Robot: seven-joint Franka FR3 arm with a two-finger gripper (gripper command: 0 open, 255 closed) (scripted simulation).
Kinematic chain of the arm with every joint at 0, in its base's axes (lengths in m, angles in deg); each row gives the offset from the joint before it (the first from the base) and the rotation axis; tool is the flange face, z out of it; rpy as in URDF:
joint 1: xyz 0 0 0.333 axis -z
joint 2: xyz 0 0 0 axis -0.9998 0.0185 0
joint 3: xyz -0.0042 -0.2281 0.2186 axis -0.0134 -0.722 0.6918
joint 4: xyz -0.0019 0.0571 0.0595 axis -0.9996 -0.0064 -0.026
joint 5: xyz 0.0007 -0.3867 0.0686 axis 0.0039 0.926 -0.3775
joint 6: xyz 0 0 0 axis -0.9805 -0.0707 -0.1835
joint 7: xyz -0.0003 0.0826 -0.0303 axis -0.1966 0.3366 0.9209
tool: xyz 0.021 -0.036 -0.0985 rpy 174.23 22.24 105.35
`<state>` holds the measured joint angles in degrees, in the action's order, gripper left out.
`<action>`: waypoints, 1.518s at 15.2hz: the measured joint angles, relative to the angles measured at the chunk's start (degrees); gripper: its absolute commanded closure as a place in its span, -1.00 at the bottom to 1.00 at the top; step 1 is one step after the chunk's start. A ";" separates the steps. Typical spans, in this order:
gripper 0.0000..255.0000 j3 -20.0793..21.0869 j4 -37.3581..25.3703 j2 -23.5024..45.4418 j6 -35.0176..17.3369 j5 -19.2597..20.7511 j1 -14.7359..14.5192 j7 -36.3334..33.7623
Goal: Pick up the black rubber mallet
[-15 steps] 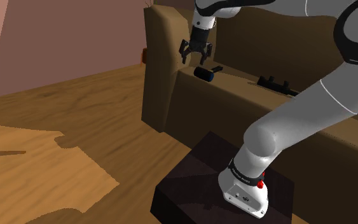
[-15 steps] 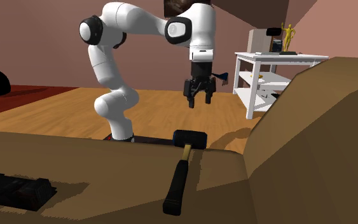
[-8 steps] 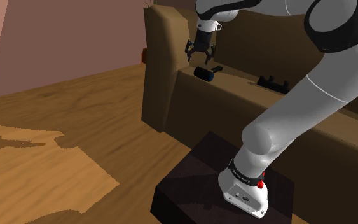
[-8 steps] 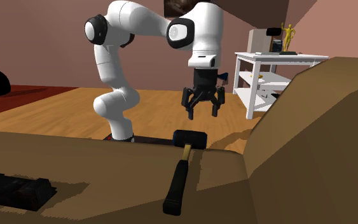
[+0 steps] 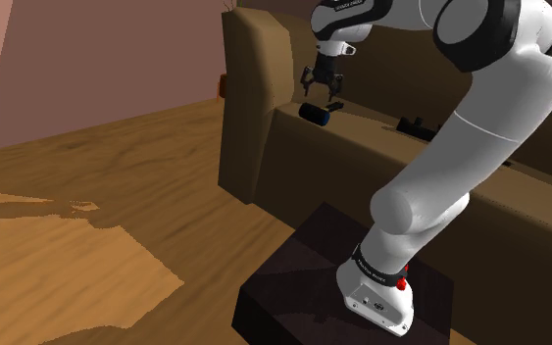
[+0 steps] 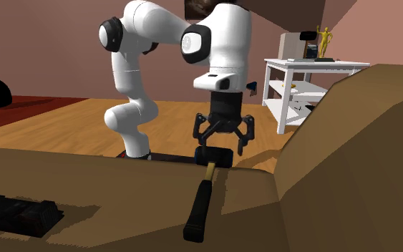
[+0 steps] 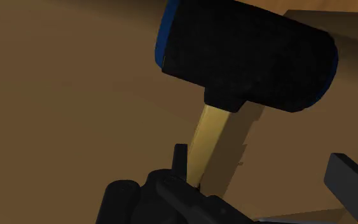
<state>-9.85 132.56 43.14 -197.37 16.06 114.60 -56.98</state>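
Note:
The mallet lies flat on the brown sofa seat (image 6: 121, 175), with a black head (image 6: 214, 156), a yellow neck and a black grip (image 6: 198, 211). In the shoulder view the mallet's head (image 5: 313, 114) lies near the seat's front edge. My gripper (image 6: 221, 144) hangs open just above the head, fingers spread to either side and touching nothing. The shoulder view has the gripper (image 5: 321, 88) directly over the mallet. In the wrist view the head (image 7: 247, 54) and yellow neck (image 7: 206, 137) lie close below, and one finger (image 7: 352, 188) stands off to the side.
The sofa's tall armrest (image 5: 254, 98) rises close beside the mallet, and its backrest stands behind. A second black object (image 5: 426, 128) lies farther along the seat. The dark stand (image 5: 303, 284) sits on the wooden floor. A white shelf unit (image 6: 300, 93) stands across the room.
The gripper has come down from well above the seat to just over the mallet's head and has turned about its axis. Its fingers stay open. The mallet has not moved.

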 measured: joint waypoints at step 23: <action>1.00 -3.54 1.00 5.50 -6.54 0.27 3.61 -7.50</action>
<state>-13.39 133.55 48.64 -203.91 16.34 118.21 -64.48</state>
